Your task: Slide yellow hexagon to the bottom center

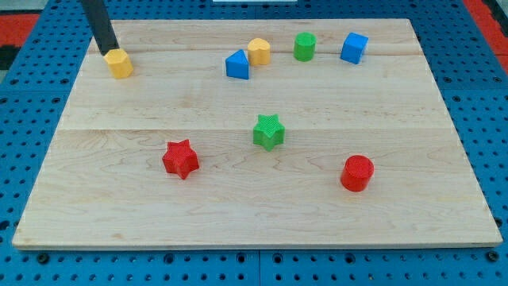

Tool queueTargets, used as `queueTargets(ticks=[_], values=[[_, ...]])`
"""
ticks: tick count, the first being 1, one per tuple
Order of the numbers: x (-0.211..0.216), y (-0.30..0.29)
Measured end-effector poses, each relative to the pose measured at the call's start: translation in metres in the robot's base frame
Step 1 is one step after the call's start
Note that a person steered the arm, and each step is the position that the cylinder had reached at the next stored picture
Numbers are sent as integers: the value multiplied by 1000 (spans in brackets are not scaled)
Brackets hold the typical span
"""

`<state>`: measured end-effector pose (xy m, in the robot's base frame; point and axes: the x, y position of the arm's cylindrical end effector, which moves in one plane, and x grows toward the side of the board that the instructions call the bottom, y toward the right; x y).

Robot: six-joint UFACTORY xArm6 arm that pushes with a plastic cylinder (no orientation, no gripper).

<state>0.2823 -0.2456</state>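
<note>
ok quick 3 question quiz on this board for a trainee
1. True or false: my tip is at the upper-left edge of the yellow hexagon.
2. Which block lies nearest the blue triangular block? A) red star B) yellow heart C) blue cube
3. Fill in: the star near the board's middle is ____.

Key: 1 true; 2 B; 3 green.

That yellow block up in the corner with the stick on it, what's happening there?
The arm's rod has my tip against the upper-left side of the yellow hexagon, near the top left of the wooden board. The block has yet to reach the bottom center. A red star and a green star sit nearer the middle.
</note>
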Motion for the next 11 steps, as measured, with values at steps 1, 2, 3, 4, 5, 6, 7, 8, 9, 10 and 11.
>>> queueTargets(ticks=[1, 2, 3, 4, 5, 6, 7, 8, 9, 10, 11], values=[[1, 0], [2, 3], [9, 16], [21, 35], [37, 36], [43, 21], [44, 40], [60, 73], [83, 77], [94, 98], [109, 93]])
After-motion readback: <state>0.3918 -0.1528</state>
